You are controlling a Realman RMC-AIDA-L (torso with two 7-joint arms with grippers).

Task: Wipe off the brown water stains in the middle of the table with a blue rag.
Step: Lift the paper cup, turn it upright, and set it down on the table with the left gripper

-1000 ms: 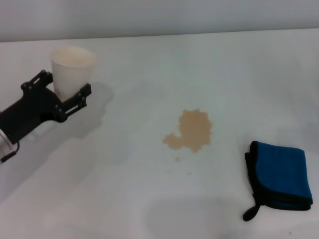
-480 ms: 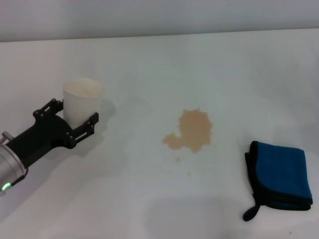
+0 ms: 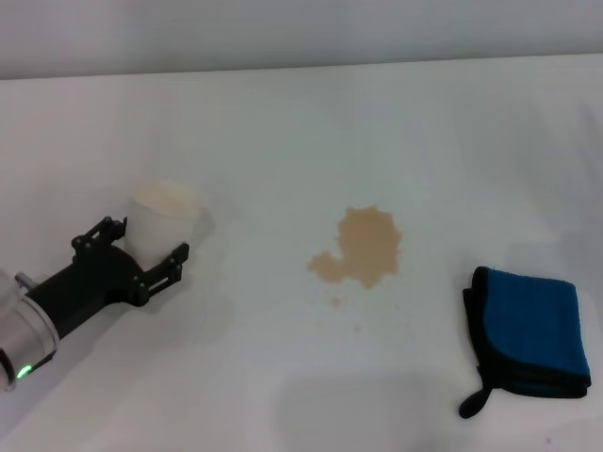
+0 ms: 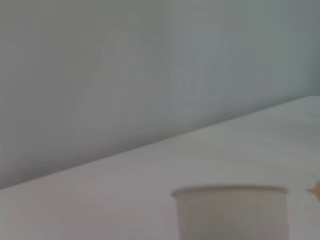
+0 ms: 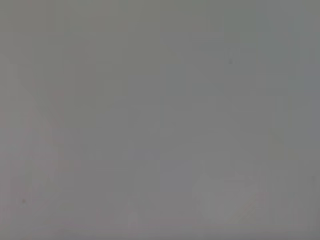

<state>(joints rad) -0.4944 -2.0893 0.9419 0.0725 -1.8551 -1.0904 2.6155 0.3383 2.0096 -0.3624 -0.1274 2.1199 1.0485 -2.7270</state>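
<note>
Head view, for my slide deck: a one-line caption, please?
Left gripper holds a paper cup left of the brown water stains; blue rag waits.

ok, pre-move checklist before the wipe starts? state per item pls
1. Left end effector done with paper cup: not ok, shut on it.
2. Cup upright: ok.
3. Brown water stains unobstructed on the table: ok.
4. Blue rag lying free, apart from stains: ok.
5. Right end effector ready for rag: cannot tell, not in view.
</note>
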